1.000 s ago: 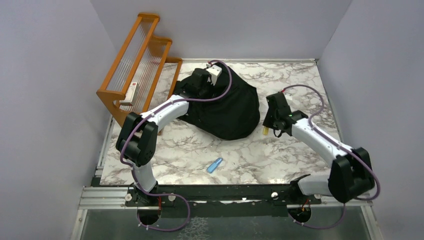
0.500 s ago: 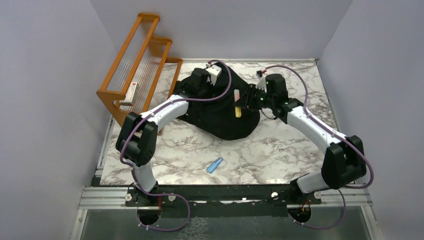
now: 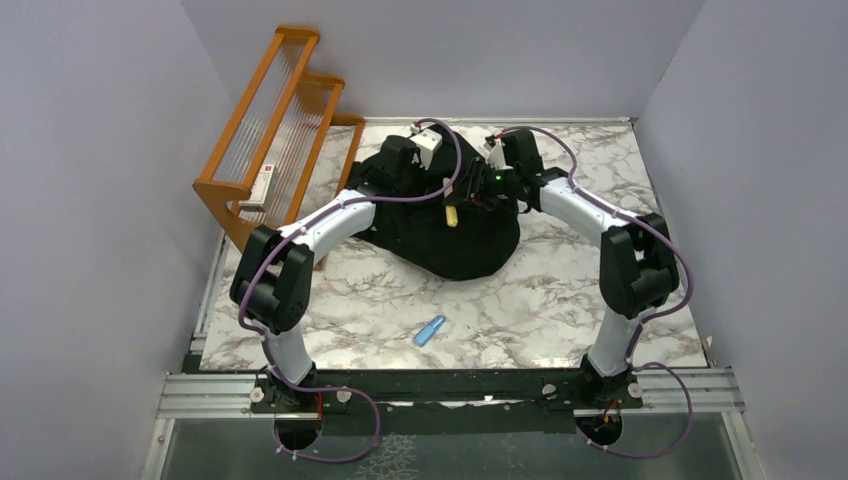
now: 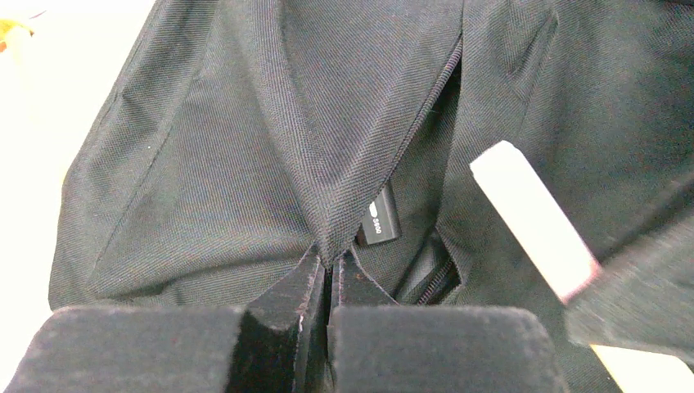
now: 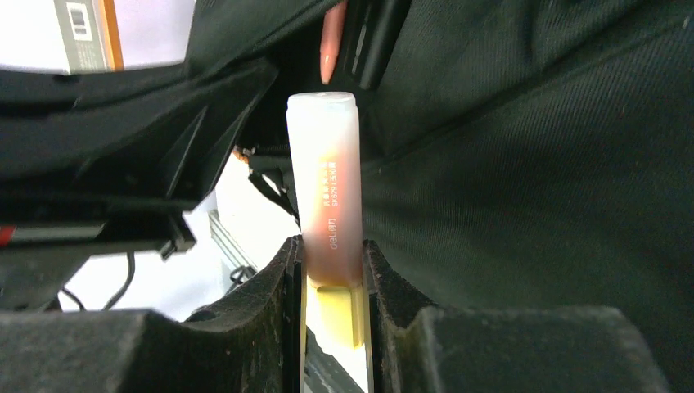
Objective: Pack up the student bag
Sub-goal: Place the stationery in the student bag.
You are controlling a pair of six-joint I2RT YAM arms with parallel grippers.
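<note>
The student bag (image 3: 460,235), a soft black backpack, lies at the back middle of the marble table. My left gripper (image 4: 329,266) is shut on a fold of the bag's fabric next to its zip and holds the opening up; a small black item (image 4: 381,221) lies inside. My right gripper (image 5: 331,262) is shut on a pink-and-yellow marker (image 5: 326,196), which shows in the top view (image 3: 452,211) over the bag, by the opening. In the left wrist view the marker (image 4: 532,217) comes in from the right.
An orange wooden rack (image 3: 270,140) with a white card stands at the back left. A small blue object (image 3: 430,330) lies on the table near the front. A pink pen tip (image 5: 330,41) shows inside the bag.
My right arm has lifted the marker from the table right of the bag and carried it left over the bag to the opening. The left arm has stayed on the bag.
</note>
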